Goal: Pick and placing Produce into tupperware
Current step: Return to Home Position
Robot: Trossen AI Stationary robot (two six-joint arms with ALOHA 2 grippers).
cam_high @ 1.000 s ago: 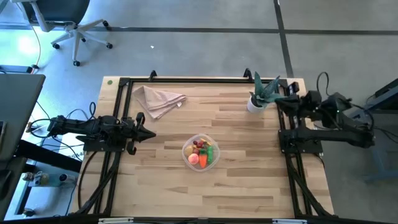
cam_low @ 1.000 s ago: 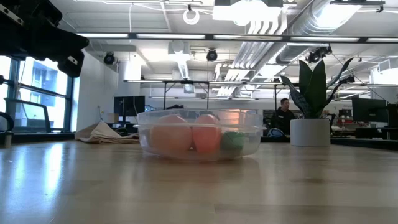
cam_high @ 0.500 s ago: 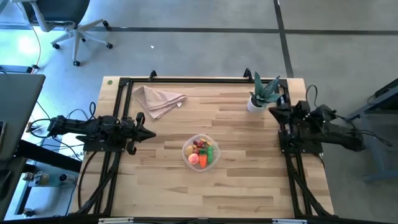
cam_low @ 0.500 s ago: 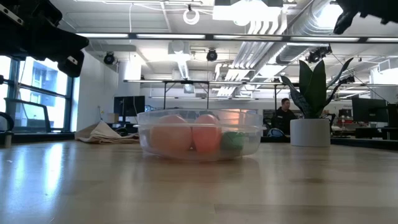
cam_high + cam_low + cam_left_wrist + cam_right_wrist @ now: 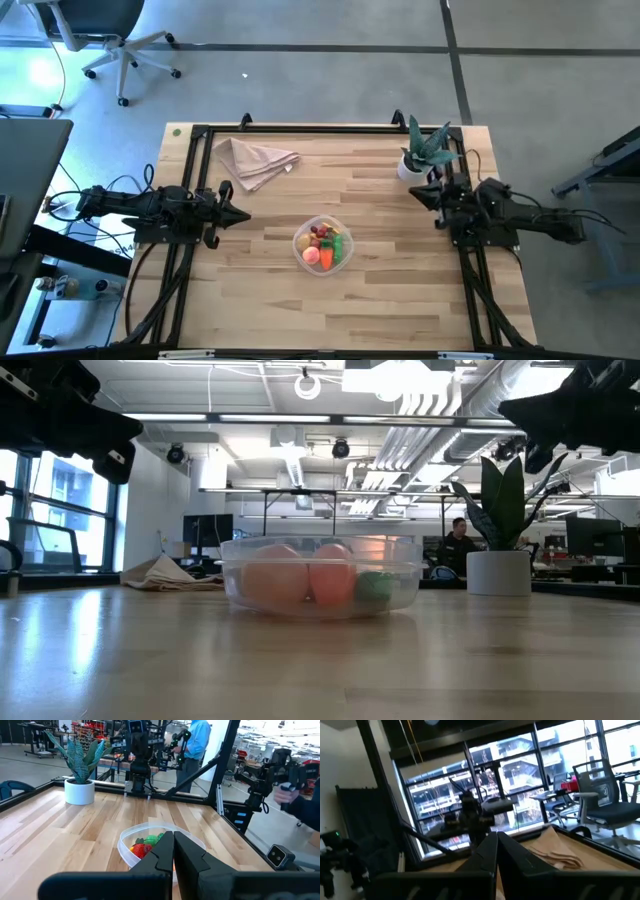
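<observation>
High view, tupperware (image 5: 323, 244): round, shallow, clear; stands near the middle of the table (image 5: 380, 300), between the two arms.
High view, produce (image 5: 325, 248): heaped inside the tupperware; orange carrot, green pepper, red, yellow and pink pieces.
High view, left gripper (image 5: 240, 216): at the table's left edge, well apart from the tupperware.
High view, right gripper (image 5: 415, 192): at the right edge, near the plant (image 5: 418, 152).
Low view, tupperware wall: transparent; pale orange and green pieces show through.
Left wrist view, left gripper: fingers pressed together, holding nothing.
Right wrist view, right gripper: fingers closed on nothing, facing the napkin (image 5: 555, 847).
</observation>
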